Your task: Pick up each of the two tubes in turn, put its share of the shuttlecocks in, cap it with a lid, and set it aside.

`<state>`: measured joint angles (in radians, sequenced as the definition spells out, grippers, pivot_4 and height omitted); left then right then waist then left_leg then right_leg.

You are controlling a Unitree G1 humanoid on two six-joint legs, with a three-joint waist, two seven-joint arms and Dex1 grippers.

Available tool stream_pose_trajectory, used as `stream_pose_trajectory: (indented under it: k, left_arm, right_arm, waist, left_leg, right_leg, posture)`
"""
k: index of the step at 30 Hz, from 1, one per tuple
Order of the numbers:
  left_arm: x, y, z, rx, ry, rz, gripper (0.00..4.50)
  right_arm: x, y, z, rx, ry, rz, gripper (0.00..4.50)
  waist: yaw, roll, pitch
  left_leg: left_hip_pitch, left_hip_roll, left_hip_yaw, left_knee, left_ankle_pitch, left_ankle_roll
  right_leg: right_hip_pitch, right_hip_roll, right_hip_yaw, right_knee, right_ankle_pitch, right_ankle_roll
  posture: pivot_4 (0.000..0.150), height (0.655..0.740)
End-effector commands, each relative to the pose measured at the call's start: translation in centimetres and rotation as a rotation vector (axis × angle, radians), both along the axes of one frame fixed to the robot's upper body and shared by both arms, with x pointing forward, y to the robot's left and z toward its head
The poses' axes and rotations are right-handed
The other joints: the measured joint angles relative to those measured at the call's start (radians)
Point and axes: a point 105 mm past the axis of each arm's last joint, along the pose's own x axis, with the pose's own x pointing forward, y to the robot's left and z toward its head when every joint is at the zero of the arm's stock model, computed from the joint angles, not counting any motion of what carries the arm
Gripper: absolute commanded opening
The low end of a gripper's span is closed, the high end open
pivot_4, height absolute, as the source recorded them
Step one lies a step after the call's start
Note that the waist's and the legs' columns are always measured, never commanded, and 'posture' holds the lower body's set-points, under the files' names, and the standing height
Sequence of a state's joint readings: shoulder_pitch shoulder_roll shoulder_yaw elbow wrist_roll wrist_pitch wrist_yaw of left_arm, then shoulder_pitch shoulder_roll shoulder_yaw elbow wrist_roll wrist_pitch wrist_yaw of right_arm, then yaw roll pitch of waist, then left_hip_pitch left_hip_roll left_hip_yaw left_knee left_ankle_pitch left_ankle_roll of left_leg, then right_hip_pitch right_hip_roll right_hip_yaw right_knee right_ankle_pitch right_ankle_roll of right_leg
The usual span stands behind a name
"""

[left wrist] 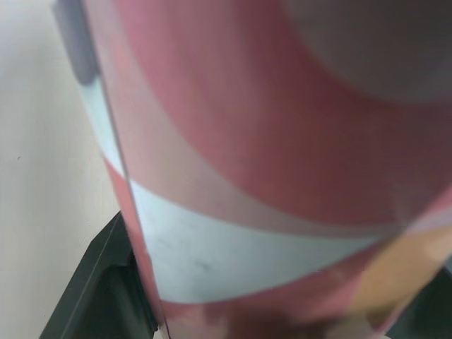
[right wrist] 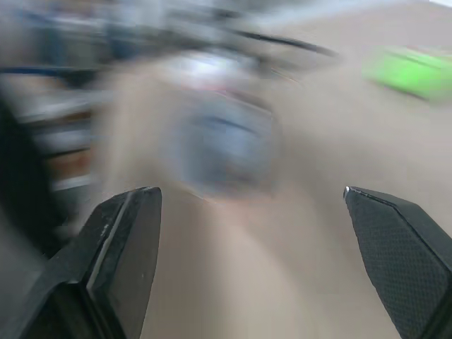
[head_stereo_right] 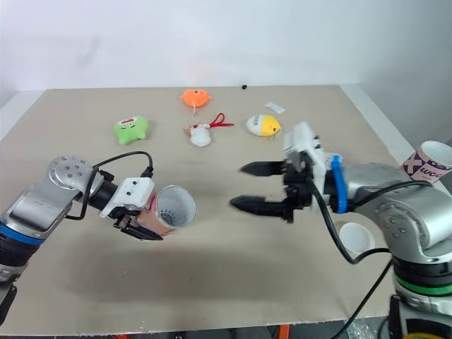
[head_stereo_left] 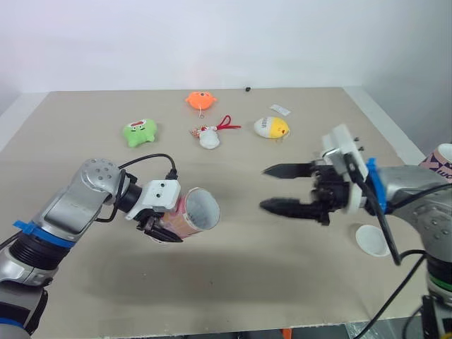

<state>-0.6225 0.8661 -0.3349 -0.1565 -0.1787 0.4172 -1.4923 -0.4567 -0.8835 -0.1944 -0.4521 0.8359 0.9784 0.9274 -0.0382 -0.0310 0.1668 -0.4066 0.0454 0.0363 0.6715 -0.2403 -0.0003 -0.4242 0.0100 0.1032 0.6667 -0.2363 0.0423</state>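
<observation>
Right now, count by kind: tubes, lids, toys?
Tubes: 2 (held tube, right tube)
Lids: 1 (white lid)
Toys: 4 (green toy, orange toy, white-red toy, yellow toy)
Total: 7

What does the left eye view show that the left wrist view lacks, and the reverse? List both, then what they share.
Left eye view adds: the right end effector, open; the open mouth of the tube; green toy, orange toy, yellow toy; a white lid; a second tube at the right edge. Left wrist view adds: the pink and white bands up close, with a black finger against them. Shared: the tube in the left end effector, above the table.
</observation>
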Motion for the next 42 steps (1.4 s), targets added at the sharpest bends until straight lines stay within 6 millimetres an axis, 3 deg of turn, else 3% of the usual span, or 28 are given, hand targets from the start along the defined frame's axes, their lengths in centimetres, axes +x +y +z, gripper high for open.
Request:
stream_pose_trajectory:
  k: [1, 3, 6, 11, 15, 22, 37, 40, 42]
  left_arm:
    - [-0.3, 0.2, -0.6, 0.014, 0.018, 0.003, 3.05]
    - [-0.4, 0.1, -0.8, 0.010, 0.026, 0.002, 3.05]
    - [-0.4, -0.2, -0.9, 0.006, 0.032, -0.011, 3.05]
    - [0.1, -0.6, -0.8, 0.002, 0.022, -0.024, 3.05]
    - [0.1, -0.8, -0.7, -0.005, 0.021, -0.030, 3.05]
    - [0.0, -0.7, -0.5, -0.009, 0.017, -0.024, 3.05]
    - [-0.2, -0.5, -0.3, -0.011, 0.011, 0.003, 3.05]
    - [-0.2, -0.6, -0.3, -0.012, 0.010, 0.005, 3.05]
    - [-0.2, -0.6, -0.3, -0.013, 0.009, 0.006, 3.05]
  right_arm:
    - [1.3, -5.3, 0.1, -0.031, -0.054, -0.305, 4.41]
    - [0.9, -10.1, -0.3, -0.054, -0.081, -0.532, 4.41]
    - [-0.3, -13.8, -2.0, -0.117, -0.061, -0.680, 4.41]
    - [-1.2, -18.2, -5.4, -0.172, 0.025, -0.828, 4.41]
    - [-0.4, -20.3, -6.6, -0.164, 0.042, -0.908, 4.41]
    - [2.1, -21.6, -8.0, -0.153, 0.058, -0.955, 4.41]
    - [6.0, -19.9, -9.2, -0.126, 0.073, -0.912, 4.41]
    - [6.5, -19.7, -9.4, -0.126, 0.065, -0.908, 3.55]
    - [6.6, -19.7, -9.4, -0.118, 0.064, -0.903, 2.65]
  waist:
    - [0.000, 0.000, 0.000]
    - [0.001, 0.001, -0.001]
    - [0.009, 0.002, -0.001]
    - [0.009, 0.006, -0.003]
    - [0.006, 0.006, -0.004]
    - [-0.002, 0.007, -0.004]
    - [-0.005, 0.008, -0.004]
    - [-0.005, 0.008, -0.004]
    - [-0.005, 0.008, -0.004]
  left_leg:
    - [0.000, 0.000, 0.001, 0.000, 0.000, 0.000]
    - [0.000, 0.000, 0.001, -0.001, 0.000, 0.000]
    - [0.000, -0.001, 0.000, -0.001, 0.000, 0.000]
    - [0.003, -0.001, 0.002, -0.001, -0.001, 0.001]
    - [0.004, -0.002, 0.005, 0.000, 0.001, 0.002]
    - [0.004, -0.003, 0.006, 0.001, 0.002, 0.003]
    - [0.003, -0.003, 0.006, -0.001, 0.001, 0.003]
    - [0.003, -0.004, 0.006, -0.001, 0.001, 0.003]
    - [0.003, -0.003, 0.006, -0.001, 0.001, 0.003]
  right_leg:
    - [0.000, 0.000, 0.001, 0.000, 0.000, 0.001]
    - [-0.001, 0.000, 0.002, -0.001, 0.000, 0.002]
    - [0.000, 0.000, 0.001, -0.001, -0.002, 0.002]
    - [0.001, 0.001, 0.003, -0.001, -0.001, 0.002]
    - [0.002, 0.000, 0.008, -0.001, 0.001, 0.001]
    - [0.002, 0.000, 0.010, -0.001, 0.002, 0.002]
    - [0.002, -0.001, 0.010, -0.002, 0.002, 0.005]
    - [0.002, 0.000, 0.010, -0.002, 0.002, 0.005]
    - [0.002, -0.001, 0.009, -0.002, 0.002, 0.006]
  posture:
    - [0.150, 0.7400]
    - [0.150, 0.7400]
    - [0.150, 0.7400]
    - [0.150, 0.7400]
    - [0.150, 0.7400]
    - [0.150, 0.7400]
    - [0.150, 0.7400]
    - [0.150, 0.7400]
    - [0.150, 0.7400]
